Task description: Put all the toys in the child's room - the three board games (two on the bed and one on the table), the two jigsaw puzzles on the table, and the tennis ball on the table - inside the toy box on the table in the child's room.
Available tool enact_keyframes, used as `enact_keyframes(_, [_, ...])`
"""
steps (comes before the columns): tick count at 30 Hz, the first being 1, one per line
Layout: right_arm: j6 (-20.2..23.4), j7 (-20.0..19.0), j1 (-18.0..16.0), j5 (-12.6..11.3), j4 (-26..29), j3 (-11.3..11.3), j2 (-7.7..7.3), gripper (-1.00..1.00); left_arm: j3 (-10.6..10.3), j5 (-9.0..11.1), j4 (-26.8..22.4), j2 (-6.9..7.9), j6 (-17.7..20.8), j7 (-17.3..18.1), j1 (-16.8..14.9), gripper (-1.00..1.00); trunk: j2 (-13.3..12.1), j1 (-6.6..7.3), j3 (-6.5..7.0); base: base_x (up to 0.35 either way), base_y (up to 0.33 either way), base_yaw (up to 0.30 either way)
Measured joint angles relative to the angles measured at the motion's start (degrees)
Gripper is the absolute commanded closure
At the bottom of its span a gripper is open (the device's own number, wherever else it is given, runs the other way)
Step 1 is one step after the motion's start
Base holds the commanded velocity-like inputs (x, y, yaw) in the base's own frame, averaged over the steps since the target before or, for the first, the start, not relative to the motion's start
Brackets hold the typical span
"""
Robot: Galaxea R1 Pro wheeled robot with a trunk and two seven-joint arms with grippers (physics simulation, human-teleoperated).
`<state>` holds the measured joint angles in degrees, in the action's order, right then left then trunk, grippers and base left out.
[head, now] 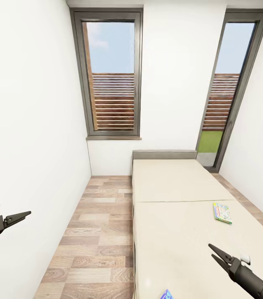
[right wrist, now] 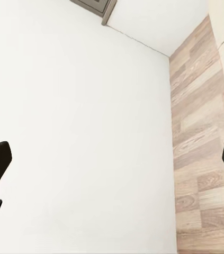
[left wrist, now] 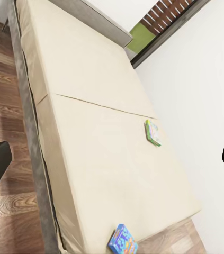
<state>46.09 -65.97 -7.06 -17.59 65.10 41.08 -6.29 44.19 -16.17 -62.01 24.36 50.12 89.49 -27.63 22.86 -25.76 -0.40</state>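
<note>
We face a narrow room from the head view, with the bed (head: 177,207) running away from us along the right half of the floor, its low grey headboard (head: 164,155) against the far wall at about twelve o'clock. The mattress is beige and split by a seam across its middle. Two of the board games lie on it. The pale green-edged one (head: 222,213) rests flat near the bed's right edge, just on the near side of the seam, at roughly two o'clock from the mattress centre. The blue one (head: 166,295) sits at the near end of the bed at six o'clock, cut off by the frame's lower edge; the left wrist view shows most of it, close to the foot corner, well apart from the green-edged box (left wrist: 153,132).

Wood-plank flooring (head: 98,236) fills the strip between the bed and the white wall at our nine o'clock. Two tall windows are set in the far wall: one (head: 110,74) at eleven o'clock with a slatted fence behind it, another (head: 227,83) at one o'clock reaching down to the floor.

The left gripper (head: 25,215) hangs at eight o'clock over the floor, and we cannot tell how far its jaws are parted. The right gripper (head: 214,253) hovers above the mattress at five o'clock, its jaws parted and holding nothing.
</note>
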Motion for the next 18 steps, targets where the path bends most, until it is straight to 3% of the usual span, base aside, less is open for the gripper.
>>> enact_keyframes(9, [-4.5, -0.2, 1.6, 0.2, -3.2, 0.3, -2.21, -1.0, 0.0, 0.0, 0.0, 0.01, 0.0, 0.0, 0.0, -1.0, 0.0, 0.0, 0.0, 0.0, 0.0, 0.0])
enact_keyframes(18, [-6.6, -0.3, 3.1, 0.5, -5.5, 0.2, -2.81, -1.0, -0.1, 0.1, 0.0, 0.09, 0.0, 0.0, 0.0, -1.0, 0.0, 0.0, 0.0, 0.0, 0.0, 0.0])
